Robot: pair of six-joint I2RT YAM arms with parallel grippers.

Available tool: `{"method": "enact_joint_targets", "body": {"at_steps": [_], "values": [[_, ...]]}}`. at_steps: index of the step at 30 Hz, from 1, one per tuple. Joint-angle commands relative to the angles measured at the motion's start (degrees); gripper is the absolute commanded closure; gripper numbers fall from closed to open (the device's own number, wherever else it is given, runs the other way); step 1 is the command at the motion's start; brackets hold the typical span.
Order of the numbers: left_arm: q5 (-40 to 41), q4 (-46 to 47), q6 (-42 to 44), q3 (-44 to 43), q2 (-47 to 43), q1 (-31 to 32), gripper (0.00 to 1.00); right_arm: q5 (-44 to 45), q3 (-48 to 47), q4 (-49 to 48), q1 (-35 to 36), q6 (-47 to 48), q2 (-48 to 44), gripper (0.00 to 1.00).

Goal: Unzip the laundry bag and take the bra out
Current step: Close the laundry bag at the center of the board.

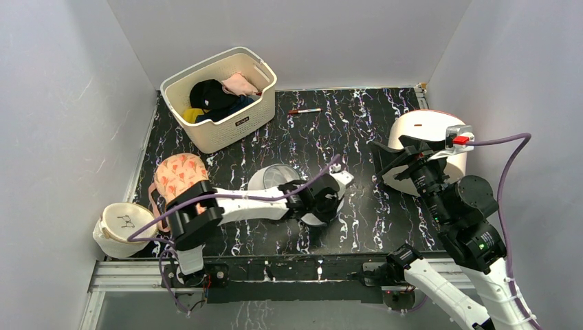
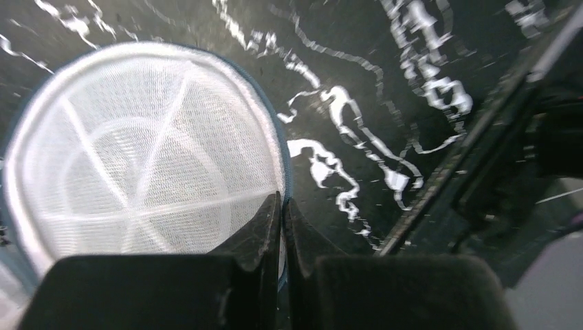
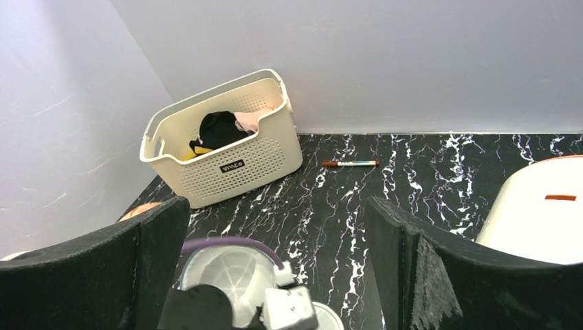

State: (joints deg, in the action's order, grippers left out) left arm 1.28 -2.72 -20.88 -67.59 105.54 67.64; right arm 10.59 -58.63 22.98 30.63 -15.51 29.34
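Item 1, laundry bag [image 2: 137, 151]: centre of table [image 1: 371, 117], touching and just left of left gripper [image 2: 282, 201]. White mesh dome with grey-blue zipper rim [image 2: 283, 161].

Item 2, left gripper: jaws pressed nearly together at right edge of rim, apparently pinching it.

Item 3, right gripper [image 3: 276, 206]: spread wide, holding nothing, raised at right beside white cylinder [image 1: 430, 127], well apart from bag.

Risks: only 1 arm on bag, so likely to drag whole pouch across table instead of running zipper. Thin pinch liable to slip off. Mesh liable to snag in teeth.

Not determinable: zipper pull or mere fabric between jaws; zipper open or closed. Bra nowhere identifiable, at most a faint pale ring behind mesh. Part of bag cut off by fingers in left wrist view.
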Motion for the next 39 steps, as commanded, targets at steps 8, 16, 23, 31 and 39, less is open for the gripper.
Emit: {"method": "enact_joint_targets", "body": {"at_steps": [8,16,23,31,39], "values": [[-9.31,15.36,-9.12,6.06,-18.13,-6.00,1.00,0.24,-2.45,-2.55,-0.13,-0.56,0.28,0.02],[-15.43,25.88,-16.49,9.15,-22.29,-10.42,1.00,-0.11,-3.15,-2.21,-0.14,-0.59,0.68,0.02],[-22.21,45.22,-31.78,20.97,-25.41,-17.16,1.00,-0.42,-3.13,-1.66,-0.13,-1.24,0.69,0.02],[-16.40,48.44,-36.89,33.97,-37.05,-21.11,1.00,-2.32,-2.20,-2.42,-0.14,-2.58,2.08,0.02],[-15.72,50.49,-44.67,42.83,-42.78,-26.67,1.00,-4.92,-2.00,-3.73,-0.13,-3.54,4.71,0.02]]}}
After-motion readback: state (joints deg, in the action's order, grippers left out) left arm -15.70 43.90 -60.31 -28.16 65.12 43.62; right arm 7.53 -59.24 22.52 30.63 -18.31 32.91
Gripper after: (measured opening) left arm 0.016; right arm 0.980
